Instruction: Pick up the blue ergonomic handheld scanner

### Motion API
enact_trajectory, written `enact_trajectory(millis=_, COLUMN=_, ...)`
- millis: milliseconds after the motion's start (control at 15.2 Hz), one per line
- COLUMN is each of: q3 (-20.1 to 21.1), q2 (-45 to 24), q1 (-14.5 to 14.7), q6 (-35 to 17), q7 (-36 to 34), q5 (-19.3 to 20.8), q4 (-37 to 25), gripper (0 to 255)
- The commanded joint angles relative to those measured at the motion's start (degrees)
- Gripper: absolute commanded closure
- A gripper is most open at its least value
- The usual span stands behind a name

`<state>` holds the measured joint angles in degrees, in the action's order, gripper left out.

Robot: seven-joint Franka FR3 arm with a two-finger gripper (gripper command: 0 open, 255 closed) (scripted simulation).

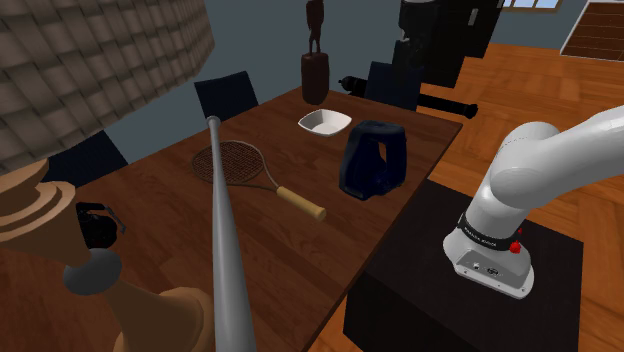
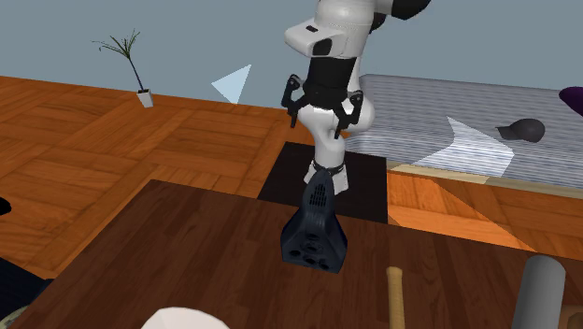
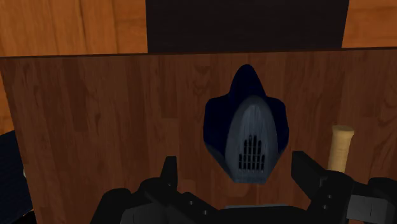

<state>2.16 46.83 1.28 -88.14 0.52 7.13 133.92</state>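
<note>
Saw pincer [image 3: 234,160] spread wide above dk-blue scanner [image 3: 247,137], no contact. Noted racket handle [image 3: 339,147] just beside pincer, on wood table [image 3: 95,127]. Couldn't read arm label [image 1: 483,240], too small.

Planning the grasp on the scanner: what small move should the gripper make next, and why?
Probably lower straight down: the open gripper hangs above the dark blue scanner, fingers apart on either side of it, not touching.

Gripper [image 3: 236,170] pointing down — 2 fingers [image 3: 168,173] apart.
</note>
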Motion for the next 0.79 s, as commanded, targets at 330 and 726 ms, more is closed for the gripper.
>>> enact_trajectory(millis=330, q3=0.0, q2=0.2, q1=0.1, q6=-6.0, q7=-3.4, q5=-3.1, q4=8.9, gripper=0)
enact_trajectory(millis=726, q3=0.3, q2=-0.8, q1=0.5, q6=-12.8, q7=-6.3, q5=-6.1, q4=16.9, gripper=0)
